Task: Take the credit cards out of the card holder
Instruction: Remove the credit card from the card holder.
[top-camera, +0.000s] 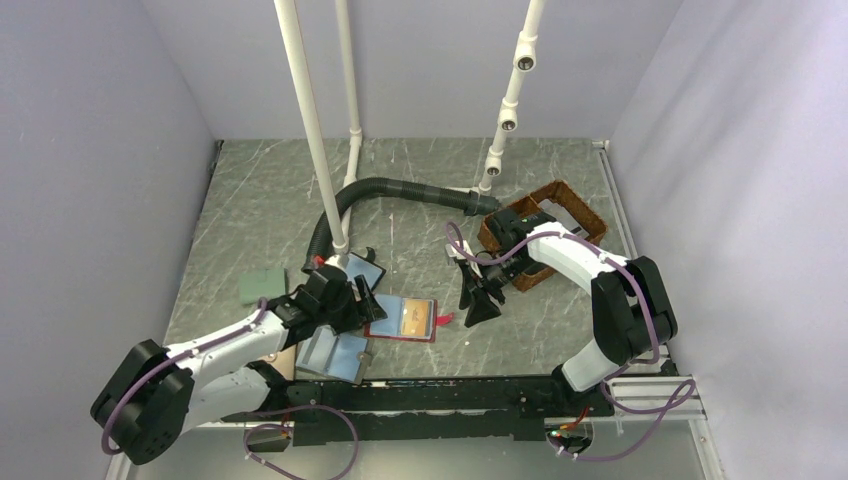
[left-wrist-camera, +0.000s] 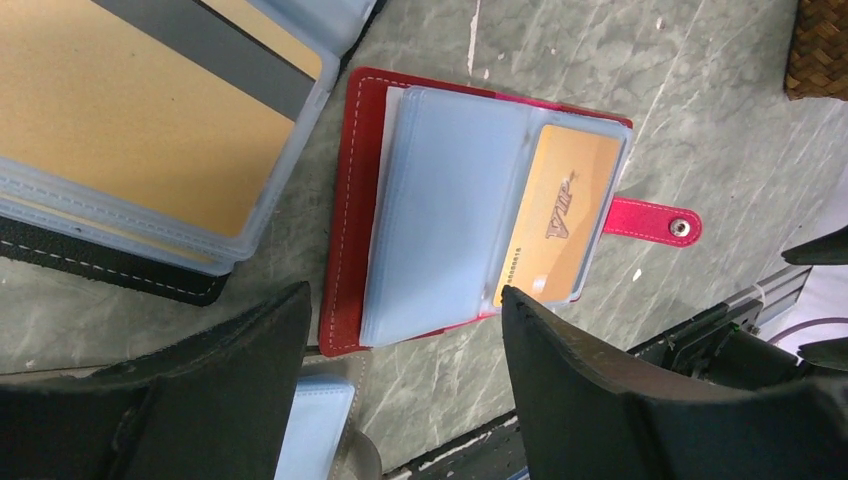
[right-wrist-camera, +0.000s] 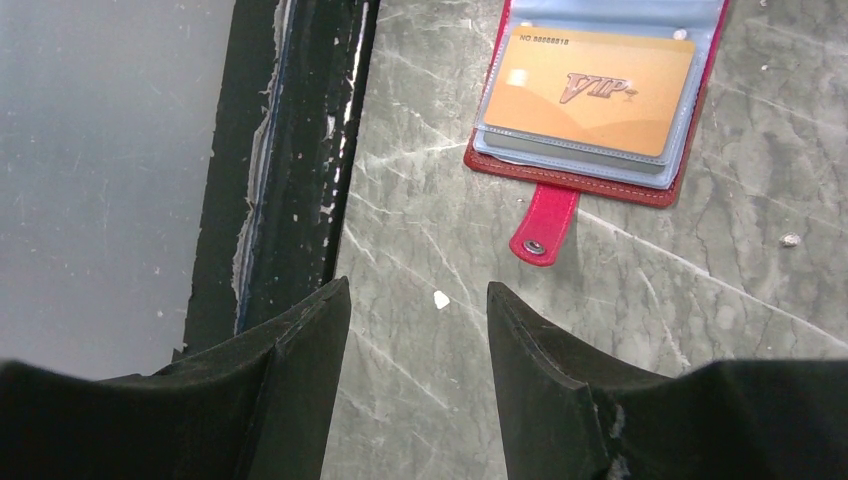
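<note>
Red card holder (top-camera: 402, 320) lies open, flat on the marbled surface (top-camera: 260, 200), a gold VIP card (left-wrist-camera: 560, 215) tucked in its clear sleeve; more possibly underneath.

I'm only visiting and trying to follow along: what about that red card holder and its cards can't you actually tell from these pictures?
- Card count: the left wrist view shows one tan card through the card holder's cloudy sleeves. Any cards behind it are hidden.
- Top view: the left gripper overlaps the card holder's left edge, and the card's print is too small to read.
- Right wrist view: the frame's top edge cuts off the card holder.
</note>
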